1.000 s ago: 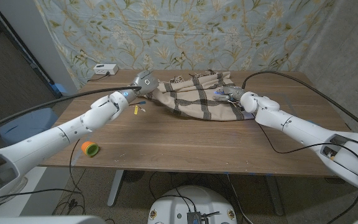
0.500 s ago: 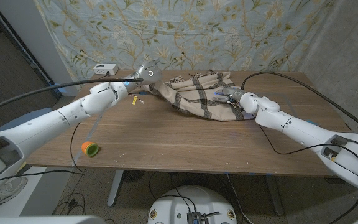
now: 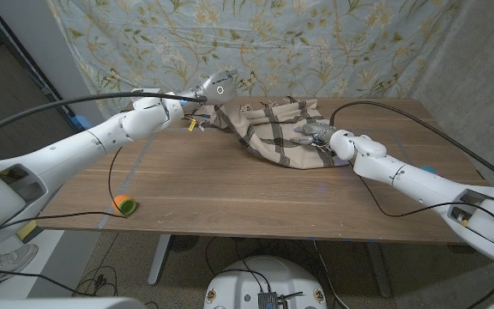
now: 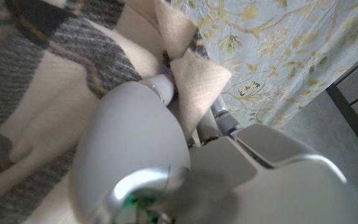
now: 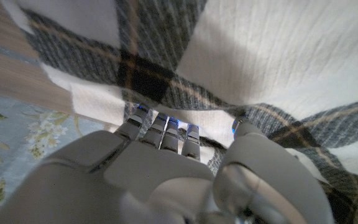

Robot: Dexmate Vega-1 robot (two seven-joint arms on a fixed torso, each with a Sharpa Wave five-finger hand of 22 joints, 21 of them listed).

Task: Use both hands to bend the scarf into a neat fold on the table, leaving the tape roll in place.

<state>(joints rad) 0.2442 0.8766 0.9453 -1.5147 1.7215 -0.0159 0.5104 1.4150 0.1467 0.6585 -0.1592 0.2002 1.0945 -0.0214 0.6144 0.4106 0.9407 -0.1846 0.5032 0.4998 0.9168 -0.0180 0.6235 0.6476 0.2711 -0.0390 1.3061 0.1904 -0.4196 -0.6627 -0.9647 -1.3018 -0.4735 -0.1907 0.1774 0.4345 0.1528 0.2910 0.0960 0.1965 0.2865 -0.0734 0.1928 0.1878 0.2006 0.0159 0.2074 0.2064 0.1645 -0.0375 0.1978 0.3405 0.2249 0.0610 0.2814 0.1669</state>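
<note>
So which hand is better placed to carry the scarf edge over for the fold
Left, probably. The left hand already holds a raised corner of the scarf above the table's far edge, so it can sweep that corner across. The right hand sits low on the cloth near the middle, better suited to pinning it.

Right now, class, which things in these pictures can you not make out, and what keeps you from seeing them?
- Left hand grip: in the left wrist view a scarf flap and the thumb cover where its fingers meet the scarf.
- Small yellow items by the scarf, head view: too small to identify.
- Tape roll, head view: too small to show detail.
</note>
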